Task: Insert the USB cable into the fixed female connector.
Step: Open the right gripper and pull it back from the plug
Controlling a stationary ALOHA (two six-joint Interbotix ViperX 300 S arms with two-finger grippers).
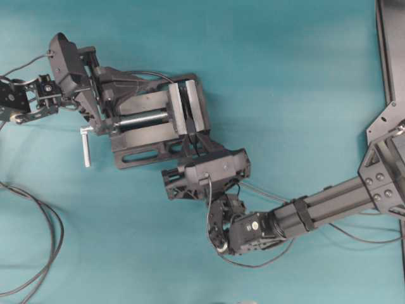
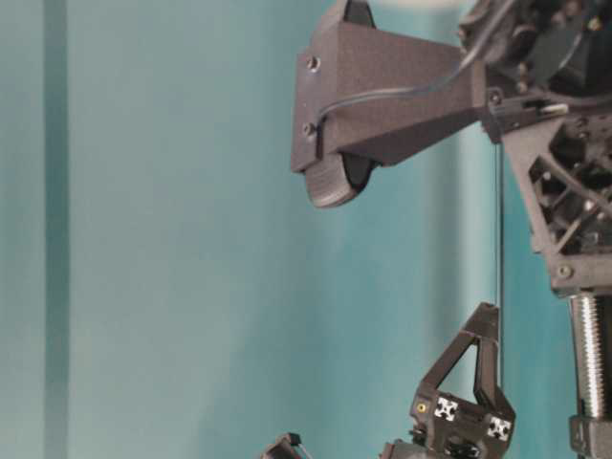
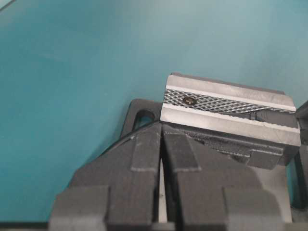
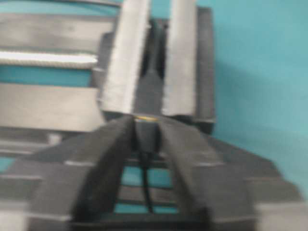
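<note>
The dark grey vise [image 1: 142, 142] lies left of centre. The fixed female connector [image 4: 154, 72] sits clamped between its two silver jaws [image 1: 190, 104]. The small black plug of the USB cable [image 4: 146, 134] is at the connector's mouth, with a thin gold rim showing where they meet. Its thin wire [image 4: 147, 187] trails back between my fingers. My right gripper [image 4: 146, 126] reaches in from the lower right [image 1: 198, 145], and its fingertips lie close against both sides of the plug. This view is blurred. My left gripper [image 3: 161, 134] is shut and rests over the vise's far side [image 1: 142, 85].
The vise's silver screw [image 1: 142, 119] and crank handle [image 1: 85, 149] stick out to the left. Thicker black cords [image 1: 44, 240] loop at the lower left. A dark frame [image 1: 387, 50] runs along the right edge. Teal table surface lies all round.
</note>
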